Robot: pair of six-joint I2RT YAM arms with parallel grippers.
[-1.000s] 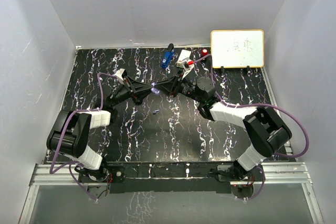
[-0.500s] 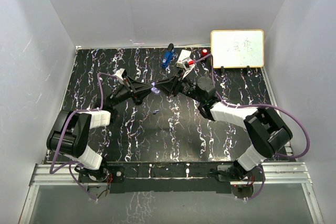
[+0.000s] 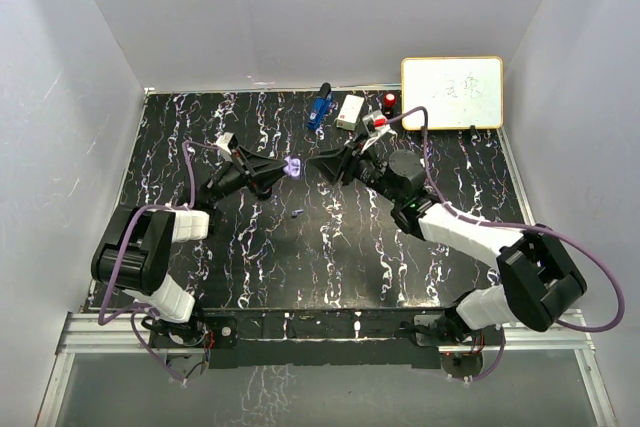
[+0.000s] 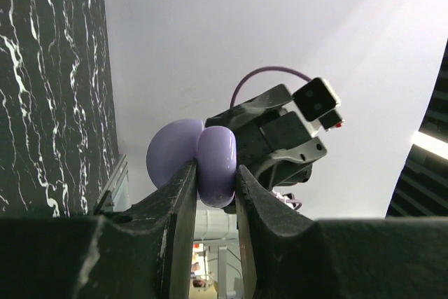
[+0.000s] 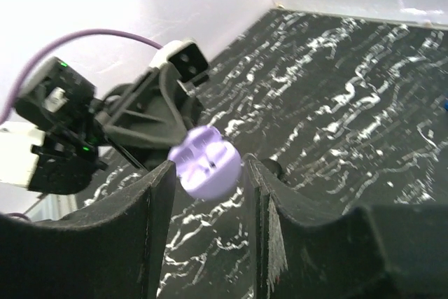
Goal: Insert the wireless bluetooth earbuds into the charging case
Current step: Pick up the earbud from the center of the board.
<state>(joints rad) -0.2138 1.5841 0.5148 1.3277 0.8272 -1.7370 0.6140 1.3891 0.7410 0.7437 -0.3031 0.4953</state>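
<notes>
Container: lavender charging case (image 3: pixel 294 168), lid open, held off the table (image 3: pixel 250 267) just above centre frame in the overhead view. The right wrist view shows its open face with two dark recesses. It is too blurred there to say whether anything sits in them.

Task item: one tiny lavender earbud (image 3: pixel 298 212) lies loose on the table, a little below the case and apart from both arms. No other earbud can be made out.

Hard to read:
- Right wrist view: small dark lump (image 5: pixel 270 167) on the table just right of the case, not identifiable.
- Left wrist view: only the two rounded halves of the case show. Its inside faces away.
- Top centre and upper right of the overhead view: blue gadget (image 3: pixel 319 110), white box (image 3: pixel 350 110), red item (image 3: pixel 389 100) and whiteboard (image 3: pixel 452 93). The writing is illegible.

Arm pose:
- Left arm reaches in from lower left. The left gripper (image 4: pixel 215 173) is clamped on the case, fingers pressed to both sides.
- Right arm stretches in from lower right. The right gripper (image 3: pixel 328 163) points at the case from the right, close to it. Its fingers stand apart with nothing between them.
- Whether it touches the case cannot be told.
</notes>
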